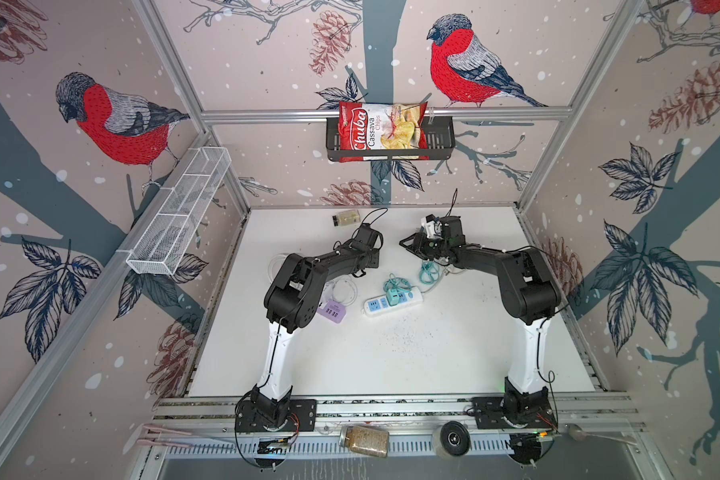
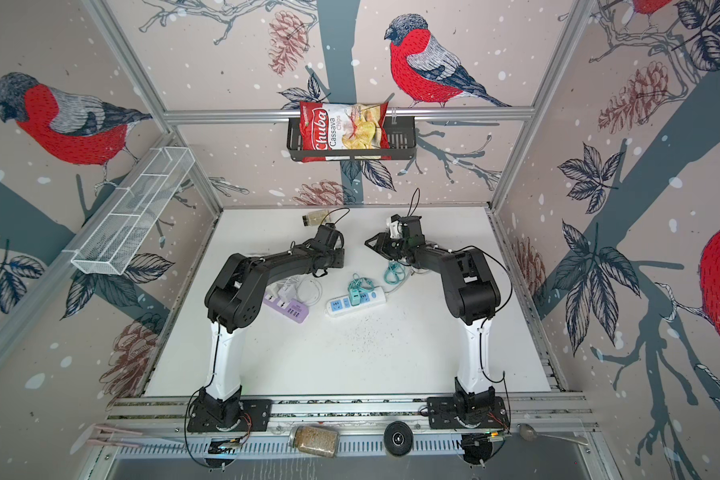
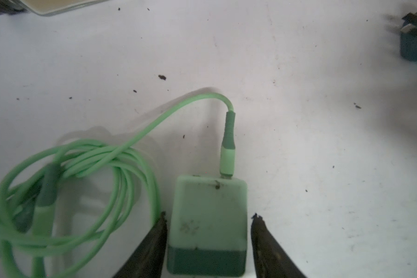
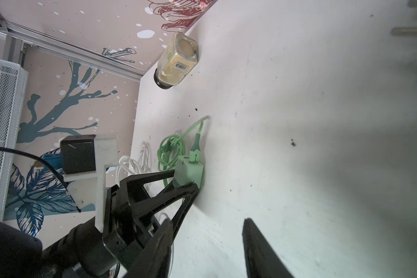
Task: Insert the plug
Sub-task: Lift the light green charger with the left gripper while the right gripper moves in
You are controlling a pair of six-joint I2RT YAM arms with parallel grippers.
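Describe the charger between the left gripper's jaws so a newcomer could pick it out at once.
On the white table, find the left gripper. Between its jaws lies a block charger next to a coiled green cable. It is pale green with a dark green band at one end, unlike the darker teal plug nearby or the teal charger standing on the white power strip.
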